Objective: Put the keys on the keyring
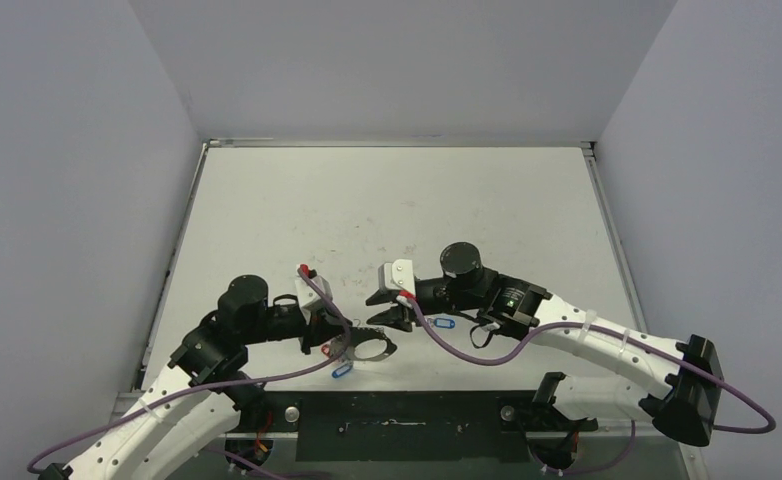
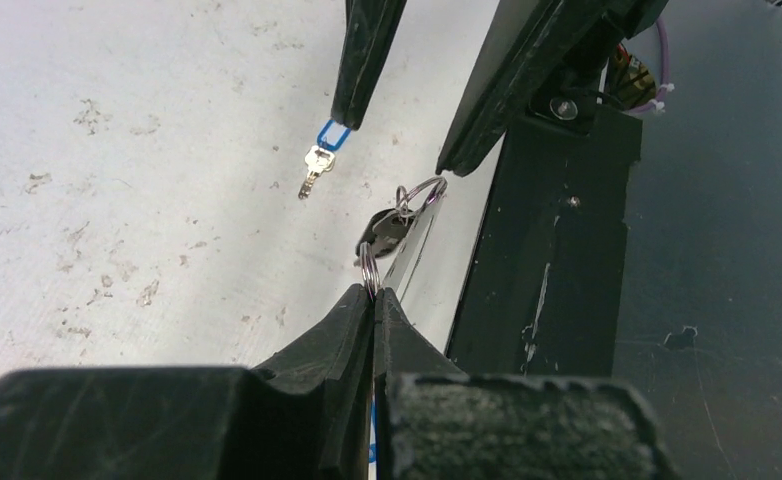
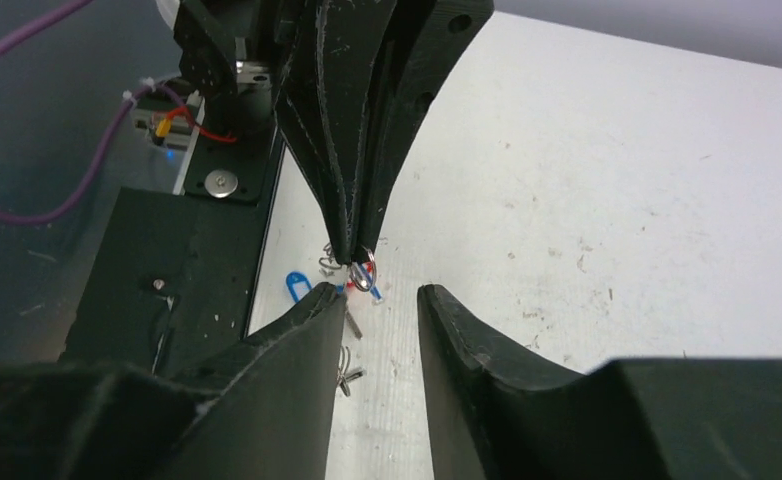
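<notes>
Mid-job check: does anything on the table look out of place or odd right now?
One blue-tagged key lies loose on the table just past the open right gripper, apart from the keyring that the left gripper pinches. The table is scuffed; nothing else stands out.

The far half of the surface (image 1: 397,210) is open from the left wall (image 1: 77,200) to the right wall (image 1: 707,200). Near the front edge room is tight: the left tool (image 2: 372,297), clamped on the keyring (image 1: 382,354), points at the parted right tool (image 3: 379,293) just beside it. 1 blue-tagged key (image 1: 440,323) lies beside the right arm (image 1: 587,340); a blue tag (image 1: 342,370) hangs from the keyring.
</notes>
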Available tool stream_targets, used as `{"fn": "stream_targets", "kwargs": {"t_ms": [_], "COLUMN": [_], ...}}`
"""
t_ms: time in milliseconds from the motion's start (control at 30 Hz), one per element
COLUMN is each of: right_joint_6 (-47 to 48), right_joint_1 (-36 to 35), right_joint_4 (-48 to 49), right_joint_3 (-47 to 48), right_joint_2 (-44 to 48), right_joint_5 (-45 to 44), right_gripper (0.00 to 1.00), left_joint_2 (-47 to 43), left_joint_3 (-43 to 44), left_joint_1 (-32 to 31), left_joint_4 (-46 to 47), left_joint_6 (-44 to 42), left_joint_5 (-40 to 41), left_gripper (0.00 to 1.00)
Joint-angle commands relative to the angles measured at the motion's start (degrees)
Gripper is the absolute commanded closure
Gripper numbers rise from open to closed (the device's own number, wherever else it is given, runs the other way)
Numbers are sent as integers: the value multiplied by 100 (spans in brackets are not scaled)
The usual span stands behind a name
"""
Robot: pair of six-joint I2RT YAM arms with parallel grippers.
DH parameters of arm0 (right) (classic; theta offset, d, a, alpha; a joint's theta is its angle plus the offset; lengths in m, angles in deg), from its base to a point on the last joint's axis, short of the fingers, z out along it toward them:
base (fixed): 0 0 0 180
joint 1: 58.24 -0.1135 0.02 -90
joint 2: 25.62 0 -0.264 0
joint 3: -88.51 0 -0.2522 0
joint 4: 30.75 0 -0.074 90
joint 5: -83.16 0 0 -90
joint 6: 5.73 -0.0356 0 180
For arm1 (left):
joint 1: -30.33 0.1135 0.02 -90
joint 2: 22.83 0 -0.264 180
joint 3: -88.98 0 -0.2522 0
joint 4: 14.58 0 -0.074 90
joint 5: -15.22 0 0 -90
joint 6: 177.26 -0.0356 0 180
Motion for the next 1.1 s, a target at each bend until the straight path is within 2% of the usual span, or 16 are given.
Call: {"fn": "stream_targets", "kwargs": {"t_ms": [0, 300, 600, 800, 933, 1033, 1067], "right_joint_6": [583, 283, 28, 18, 88, 106, 107], "right_joint_1": [-34, -53, -132, -172, -196, -202, -203], "right_joint_4": [-792, -409, 63, 79, -30, -51, -38], "right_joint_3": [435, 563, 506, 577, 648, 671, 676], "right_joint_2": [-390, -897, -1004, -1112, -1213, -1245, -1248], "right_joint_5": [386, 597, 671, 725, 804, 863, 887], "right_gripper": [67, 72, 66, 67, 77, 97, 100], "left_joint_2": [35, -10, 62, 87, 67, 45, 44], "left_joint_3": [312, 250, 218, 203, 185, 169, 161], "left_joint_1": [-30, -32, -41, -41, -44, -45, -49], "left_joint_4": [-59, -4, 62, 83, 104, 114, 106], "left_joint_6": [-355, -399, -427, -422, -404, -384, -383], "left_joint_5": [-265, -483, -657, -711, -711, -711, -704], "left_gripper": [100, 100, 100, 100, 100, 100, 100]}}
